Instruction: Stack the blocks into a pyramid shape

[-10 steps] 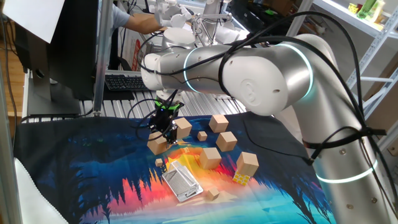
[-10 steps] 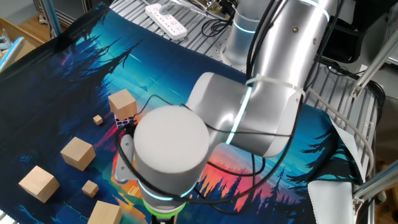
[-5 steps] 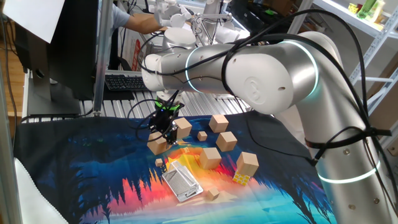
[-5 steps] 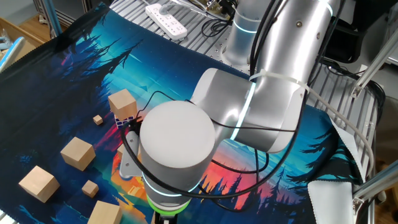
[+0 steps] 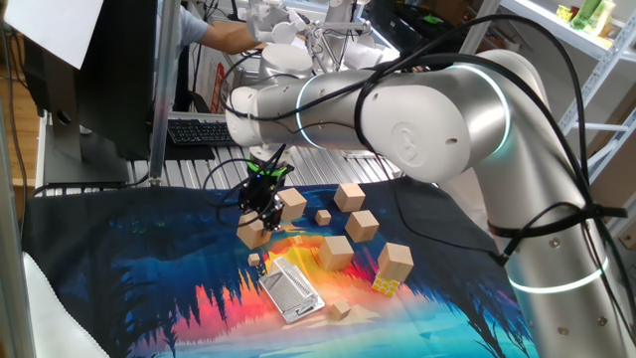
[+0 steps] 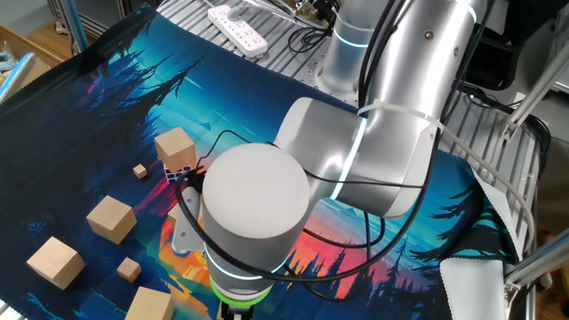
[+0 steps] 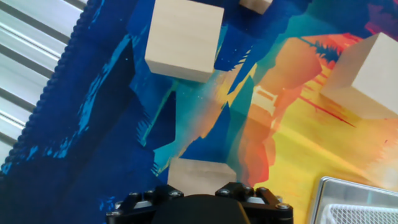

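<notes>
Bright, even indoor light, sharp in all three views.

My arm's glossy shell (image 5: pixel 427 119) carries soft white glare, and its rings glow cyan. The blocks (image 5: pixel 362 225) throw short, soft shadows on the mat (image 6: pixel 107 98). In my hand view the near block (image 7: pixel 185 38) is crisp, and only my hand's dark housing (image 7: pixel 199 208) blurs.

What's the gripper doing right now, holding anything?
Gripper: down around a wooden block on the mat; whether the fingers have closed on it cannot be told.
</notes>
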Motion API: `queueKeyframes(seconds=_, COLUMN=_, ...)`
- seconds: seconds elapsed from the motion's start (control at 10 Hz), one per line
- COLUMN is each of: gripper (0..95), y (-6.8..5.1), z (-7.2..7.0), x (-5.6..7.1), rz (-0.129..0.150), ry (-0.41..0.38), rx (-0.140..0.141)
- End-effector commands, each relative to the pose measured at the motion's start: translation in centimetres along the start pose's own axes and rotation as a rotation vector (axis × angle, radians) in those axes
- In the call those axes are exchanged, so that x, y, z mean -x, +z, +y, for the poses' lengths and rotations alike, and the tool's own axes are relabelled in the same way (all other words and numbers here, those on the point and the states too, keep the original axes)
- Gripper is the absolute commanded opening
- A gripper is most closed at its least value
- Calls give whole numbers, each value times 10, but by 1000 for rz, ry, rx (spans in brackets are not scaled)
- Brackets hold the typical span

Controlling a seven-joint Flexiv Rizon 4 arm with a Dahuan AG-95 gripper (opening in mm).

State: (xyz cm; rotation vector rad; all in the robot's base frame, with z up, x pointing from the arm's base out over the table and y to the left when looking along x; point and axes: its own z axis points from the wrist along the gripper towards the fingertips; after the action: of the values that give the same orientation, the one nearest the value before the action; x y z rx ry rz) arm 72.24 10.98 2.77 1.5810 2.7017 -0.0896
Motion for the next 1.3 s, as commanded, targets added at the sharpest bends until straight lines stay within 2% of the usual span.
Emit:
queueKeyframes(seconds=0.1, gripper=0, y=-2, z=-1, x=1, rz=-2, ry=6, rx=-4)
queueKeyframes(seconds=0.5, gripper=0, y=-11, z=-7, x=7, rz=5, ry=66, rx=-1)
queueKeyframes(seconds=0.9, gripper=0, y=-24, z=-34, x=18, rz=-11, ry=177, rx=-9)
queueKeyframes(seconds=1.1, gripper=0, y=-30, z=-57, x=26, rz=-9, ry=230, rx=-16)
queueKeyframes(seconds=1.2, gripper=0, y=-31, z=-64, x=28, rz=-16, ry=264, rx=-20)
queueKeyframes(seconds=1.3, gripper=0, y=-31, z=-63, x=28, rz=-35, ry=300, rx=-36)
